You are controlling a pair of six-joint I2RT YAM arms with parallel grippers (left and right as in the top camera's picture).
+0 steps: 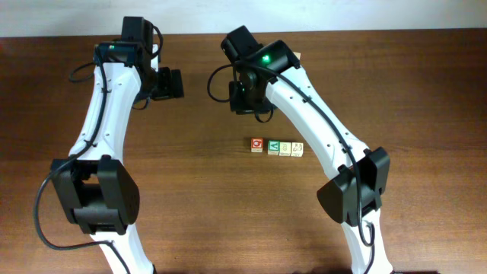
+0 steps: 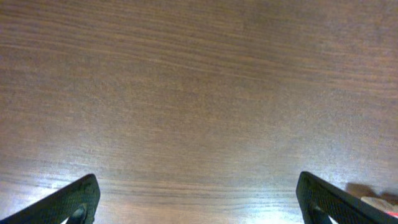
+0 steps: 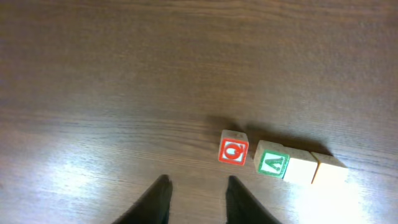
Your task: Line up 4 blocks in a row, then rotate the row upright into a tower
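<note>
Four small wooden blocks lie side by side in a row on the table. From left to right they are a red-ring block (image 1: 257, 144), a green-letter block (image 1: 273, 147) and two paler blocks (image 1: 285, 148) (image 1: 297, 149). The right wrist view shows the red-ring block (image 3: 234, 150), the green A block (image 3: 272, 163) and the two pale blocks (image 3: 301, 168) (image 3: 329, 172). My right gripper (image 3: 198, 182) (image 1: 246, 99) hovers behind and left of the row, its jaws apart with nothing between them. My left gripper (image 2: 199, 205) (image 1: 170, 84) stands wide open over bare wood, far left of the blocks.
The brown wooden table (image 1: 190, 175) carries the row of blocks and something pale at the back, behind the right arm. The right arm's links (image 1: 319, 122) pass just right of the row. The left arm (image 1: 103, 129) runs down the left side.
</note>
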